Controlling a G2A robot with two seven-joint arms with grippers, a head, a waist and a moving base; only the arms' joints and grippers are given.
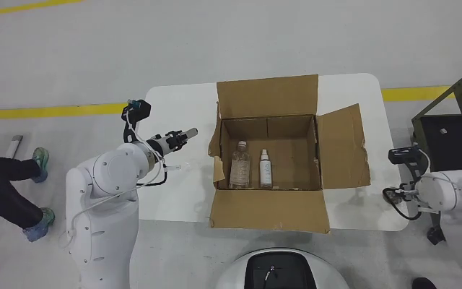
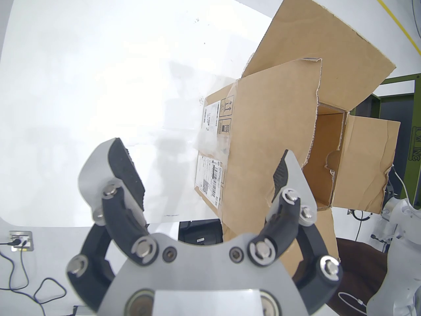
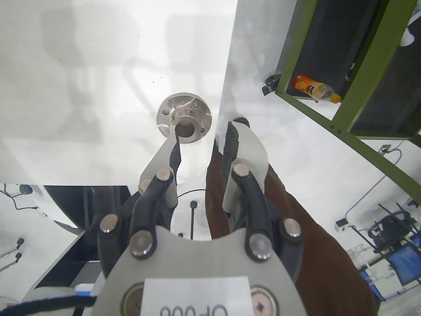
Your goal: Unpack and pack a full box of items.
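Note:
An open cardboard box (image 1: 267, 96) stands in the middle of the white table (image 1: 180, 108), all its flaps spread outward. On its floor lie a clear plastic bottle (image 1: 240, 165) and, beside it, a small white spray bottle (image 1: 266, 167). My left gripper (image 1: 188, 134) hovers over the table just left of the box and points at its side wall; in the left wrist view that gripper (image 2: 204, 169) is open and holds nothing, with the labelled box wall (image 2: 263, 126) ahead. My right gripper (image 3: 204, 144) is open and holds nothing, off the table's right edge.
A green metal shelf frame (image 1: 442, 126) stands right of the table; an orange drink bottle (image 3: 314, 89) lies on it. A metal flange (image 3: 184, 119) sits on the white surface beyond the right gripper. Bare tabletop lies left of the box.

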